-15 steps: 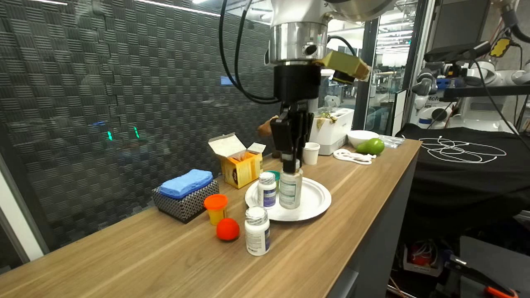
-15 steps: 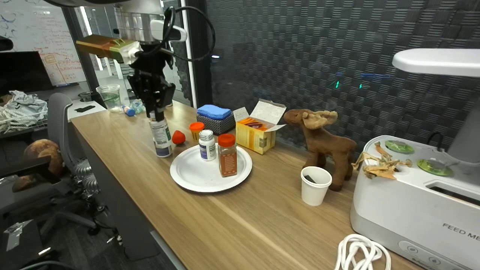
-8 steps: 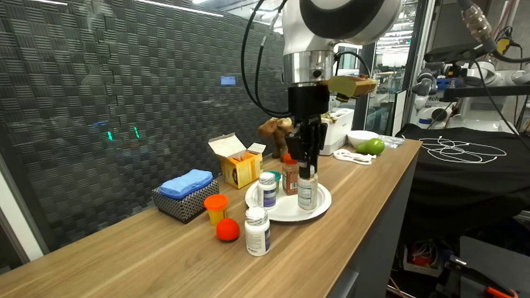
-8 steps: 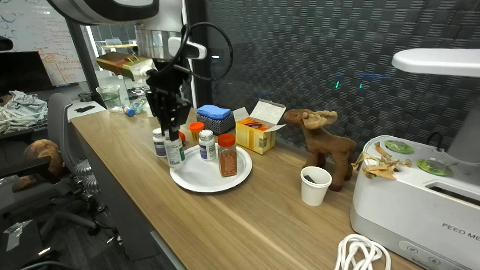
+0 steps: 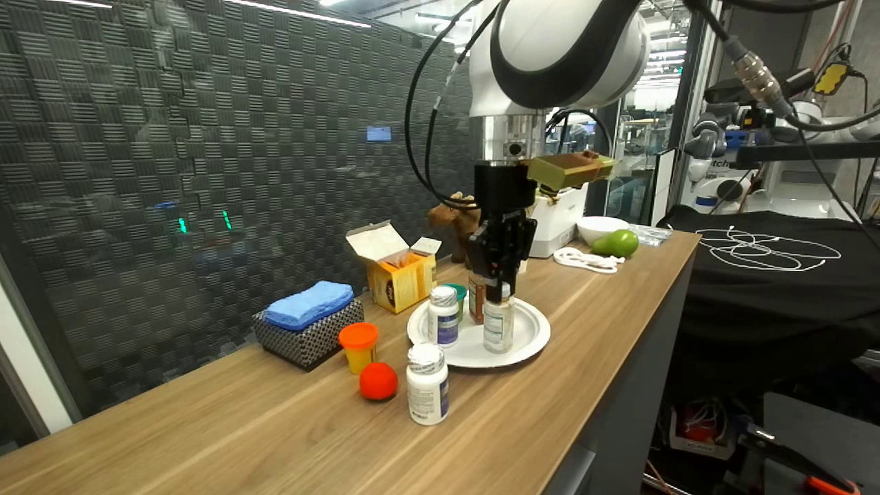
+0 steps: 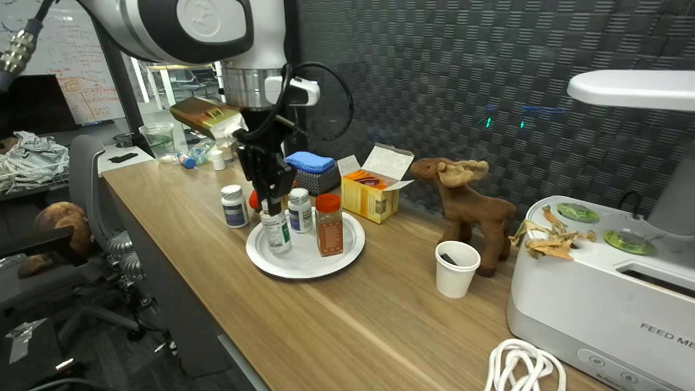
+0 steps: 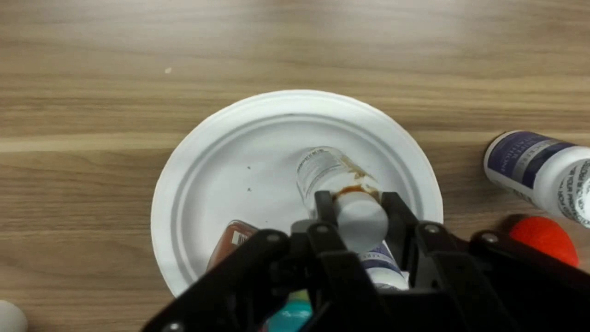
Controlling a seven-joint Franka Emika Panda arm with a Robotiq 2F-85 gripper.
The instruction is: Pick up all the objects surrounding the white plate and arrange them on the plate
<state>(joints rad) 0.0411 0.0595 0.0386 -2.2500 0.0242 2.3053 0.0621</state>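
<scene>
Showing clearly in an exterior view alone: orange-lidded tub (image 5: 358, 346)

Wrist view, lower left: white thing (image 7: 10, 317) cut off, I can't name it. Lower centre: my gripper (image 7: 359, 203) hides most of red-topped jar (image 7: 230, 242). Far right: pill bottle (image 7: 530, 166), cap cropped. Exterior view, right edge: white appliance (image 6: 564, 296) cropped.

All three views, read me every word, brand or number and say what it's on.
"FEED ME": white appliance.
"YOUR PRO", apparently partial: cap of the pill bottle beside the plate.
"tch", partly hidden: background equipment.
Too small or blurred to read surely: bottle labels, red-topped jar's label, yellow carton, whiteboard, green marks.
</scene>
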